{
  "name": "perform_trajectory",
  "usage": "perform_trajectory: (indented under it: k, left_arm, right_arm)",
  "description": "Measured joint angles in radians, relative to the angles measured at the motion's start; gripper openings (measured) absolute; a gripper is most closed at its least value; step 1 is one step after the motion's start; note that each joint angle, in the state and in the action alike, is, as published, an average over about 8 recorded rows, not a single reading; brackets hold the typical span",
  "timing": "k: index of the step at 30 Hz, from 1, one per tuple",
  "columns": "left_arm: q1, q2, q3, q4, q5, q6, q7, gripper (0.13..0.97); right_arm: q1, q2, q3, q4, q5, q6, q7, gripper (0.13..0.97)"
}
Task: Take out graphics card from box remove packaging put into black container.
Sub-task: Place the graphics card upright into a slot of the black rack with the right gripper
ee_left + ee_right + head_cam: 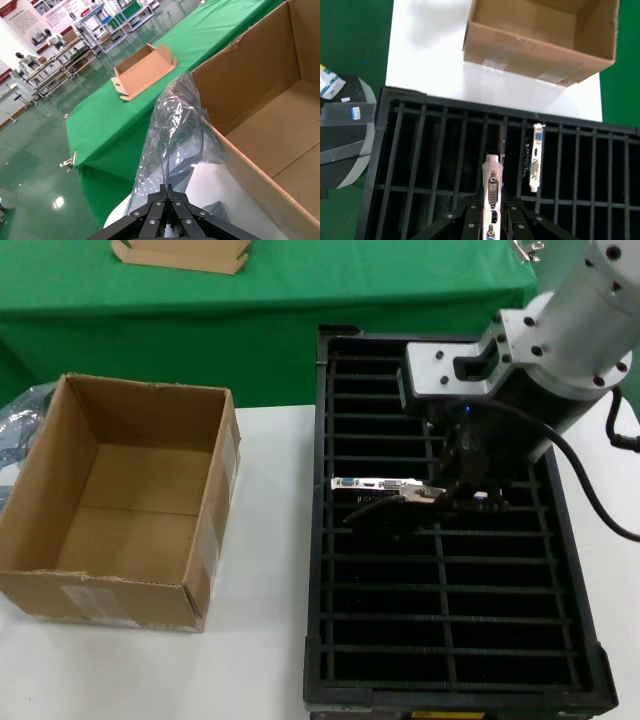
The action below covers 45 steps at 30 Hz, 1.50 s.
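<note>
The graphics card [385, 490], a slim dark board with a long silver metal bracket, hangs over the ribbed slots of the large black plastic container [330, 540], and I see my right gripper [458, 498] clamped on it. A second silver-bracketed card [536, 156] already stands in a nearby slot. My left gripper [167, 192] pinches the crinkled, shiny see-through bag [172, 135] beside the empty brown corrugated box [120, 500] on the white table [265, 540]; a flat tan cardboard tray [180, 253] lies on the green cloth behind.
</note>
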Motion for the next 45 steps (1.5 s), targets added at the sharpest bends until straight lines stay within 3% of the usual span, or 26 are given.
perform_trajectory:
  k: [32, 45]
  left_arm:
    - [0.003, -0.003, 0.023, 0.004, -0.009, -0.034, -0.020, 0.139]
    - [0.012, -0.009, 0.020, 0.004, -0.018, -0.033, -0.021, 0.139]
  right_arm:
    - [-0.062, -0.066, 0.000, -0.156, -0.132, 0.000, -0.140, 0.189]
    - [-0.058, -0.160, 0.000, -0.283, -0.188, 0.000, -0.198, 0.195]
